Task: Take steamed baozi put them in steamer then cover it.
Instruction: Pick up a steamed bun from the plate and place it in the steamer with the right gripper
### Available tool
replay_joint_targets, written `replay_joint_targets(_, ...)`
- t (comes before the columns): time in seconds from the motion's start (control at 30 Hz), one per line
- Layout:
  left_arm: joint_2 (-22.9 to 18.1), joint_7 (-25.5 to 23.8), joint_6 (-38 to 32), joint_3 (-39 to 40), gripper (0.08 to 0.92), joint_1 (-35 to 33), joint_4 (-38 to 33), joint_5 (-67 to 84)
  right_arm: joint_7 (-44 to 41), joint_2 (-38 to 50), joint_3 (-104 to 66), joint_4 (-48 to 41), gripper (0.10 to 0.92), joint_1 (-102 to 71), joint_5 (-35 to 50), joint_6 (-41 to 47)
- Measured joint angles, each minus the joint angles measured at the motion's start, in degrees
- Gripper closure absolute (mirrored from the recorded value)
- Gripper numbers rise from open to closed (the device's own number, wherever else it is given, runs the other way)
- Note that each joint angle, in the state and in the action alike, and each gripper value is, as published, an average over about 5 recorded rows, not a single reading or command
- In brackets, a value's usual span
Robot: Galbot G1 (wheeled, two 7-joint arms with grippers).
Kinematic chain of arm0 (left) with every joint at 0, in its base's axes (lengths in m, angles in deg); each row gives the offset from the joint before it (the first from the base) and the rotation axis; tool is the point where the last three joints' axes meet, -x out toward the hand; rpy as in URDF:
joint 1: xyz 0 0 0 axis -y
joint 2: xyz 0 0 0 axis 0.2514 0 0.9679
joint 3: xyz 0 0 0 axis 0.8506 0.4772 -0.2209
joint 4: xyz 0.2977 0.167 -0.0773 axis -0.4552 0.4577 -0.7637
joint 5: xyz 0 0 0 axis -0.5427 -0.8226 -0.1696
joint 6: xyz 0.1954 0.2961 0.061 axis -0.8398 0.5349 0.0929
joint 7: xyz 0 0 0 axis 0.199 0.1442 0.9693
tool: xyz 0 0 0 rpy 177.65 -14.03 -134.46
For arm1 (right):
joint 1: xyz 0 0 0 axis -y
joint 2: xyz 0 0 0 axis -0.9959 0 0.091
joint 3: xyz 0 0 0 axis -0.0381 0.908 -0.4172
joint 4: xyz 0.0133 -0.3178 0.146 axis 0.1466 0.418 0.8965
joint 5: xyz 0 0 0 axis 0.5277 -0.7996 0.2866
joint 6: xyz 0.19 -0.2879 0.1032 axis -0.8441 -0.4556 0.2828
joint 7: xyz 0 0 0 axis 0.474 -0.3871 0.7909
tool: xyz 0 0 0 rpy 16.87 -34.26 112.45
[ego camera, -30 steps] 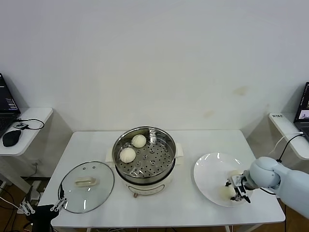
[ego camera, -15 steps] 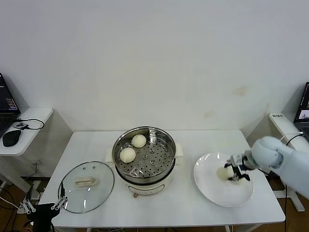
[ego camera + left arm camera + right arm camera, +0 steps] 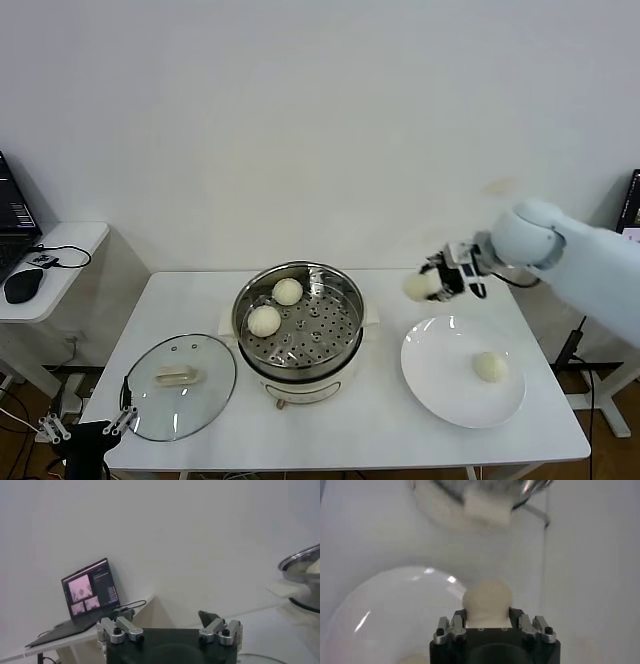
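Gripping one baozi (image 3: 420,286) | right hand (image 3: 437,283) clamped, airborne | left hand (image 3: 170,631) open, parked

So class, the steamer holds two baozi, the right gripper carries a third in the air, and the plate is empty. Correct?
Not quite: the plate is not empty, since one baozi lies on it in the head view. The steamer does hold two, and the right gripper carries a third.
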Motion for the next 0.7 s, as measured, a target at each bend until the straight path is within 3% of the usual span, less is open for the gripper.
replay_joint_targets(0.4,-0.6,0.2,-0.3,-0.7,0.177,-0.6,-1.0,0.0,1.8,-12.9,10.3,0.6,0.482,9.0,7.2,-5.1)
replay_joint_targets(0.7,-1.2,0.2,-0.2,-1.2,0.177,-0.9,-2.0,0.0,1.8,-21.1,15.0,-1.7,0.482,9.1,4.5,-12.0)
